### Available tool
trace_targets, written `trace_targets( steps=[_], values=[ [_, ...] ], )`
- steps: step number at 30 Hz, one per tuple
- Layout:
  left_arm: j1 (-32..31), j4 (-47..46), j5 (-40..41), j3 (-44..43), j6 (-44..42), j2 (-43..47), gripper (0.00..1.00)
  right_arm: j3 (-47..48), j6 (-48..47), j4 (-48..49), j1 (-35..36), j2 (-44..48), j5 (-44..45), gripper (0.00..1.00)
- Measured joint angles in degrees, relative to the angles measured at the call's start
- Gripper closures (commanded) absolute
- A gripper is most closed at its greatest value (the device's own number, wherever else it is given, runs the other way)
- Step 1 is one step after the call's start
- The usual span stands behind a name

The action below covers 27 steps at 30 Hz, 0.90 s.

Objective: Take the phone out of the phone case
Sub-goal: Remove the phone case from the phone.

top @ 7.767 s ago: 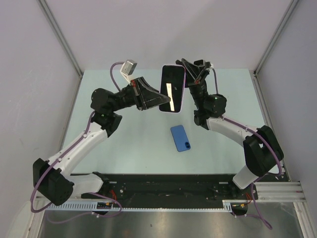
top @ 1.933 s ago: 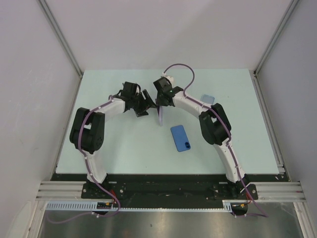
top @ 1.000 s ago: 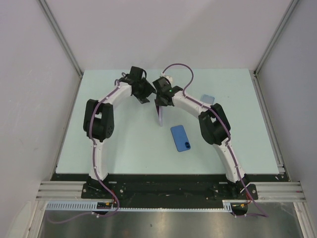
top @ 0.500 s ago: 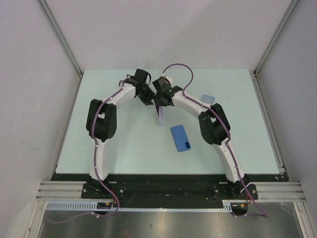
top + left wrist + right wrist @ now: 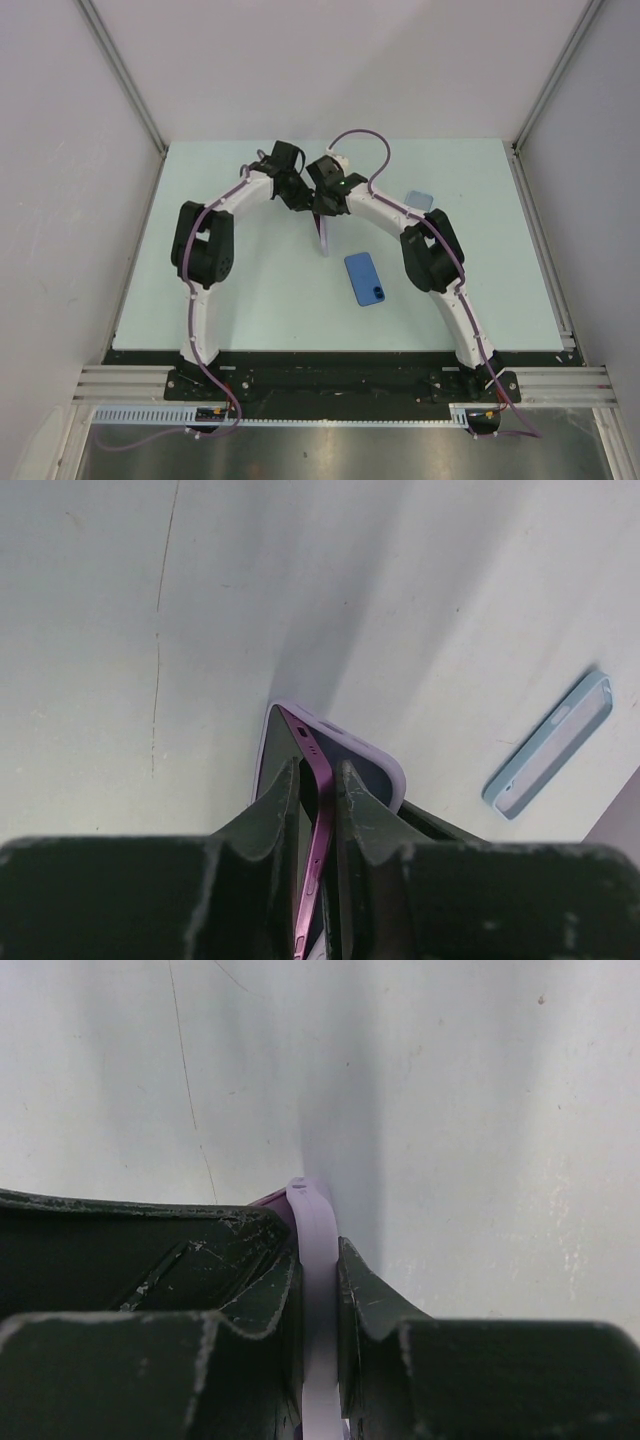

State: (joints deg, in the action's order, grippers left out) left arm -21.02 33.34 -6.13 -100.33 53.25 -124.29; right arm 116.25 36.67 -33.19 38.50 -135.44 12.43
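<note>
The phone, in its lilac case, stands on edge at the far centre of the counter, between the 2 grippers.

Left gripper: closed to a narrow gap, pinching the darker purple edge, judged to be the phone's frame.

Right gripper: closed on the pale case rim.

Handling: the phone is likely rigid, smooth and breakable. The case is likely light and flexible. Hold the phone by its side edges, not the glass. Peel the case away from 1 corner.
</note>
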Motion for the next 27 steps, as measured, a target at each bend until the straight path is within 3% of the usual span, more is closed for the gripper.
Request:
trace_targets(
  steps=[7,27],
  values=[
    [0.28,-3.61,-0.02,5.16,-0.24,2.91,1.00,-1.49,2.19,-0.31,-0.07,0.98,-0.66,1.00],
    [0.31,-3.78,-0.28,6.88,-1.92,4.31,0.99,-0.90,2.14,-2.38,-0.74,1.16,-3.50,1.00]
  ],
)
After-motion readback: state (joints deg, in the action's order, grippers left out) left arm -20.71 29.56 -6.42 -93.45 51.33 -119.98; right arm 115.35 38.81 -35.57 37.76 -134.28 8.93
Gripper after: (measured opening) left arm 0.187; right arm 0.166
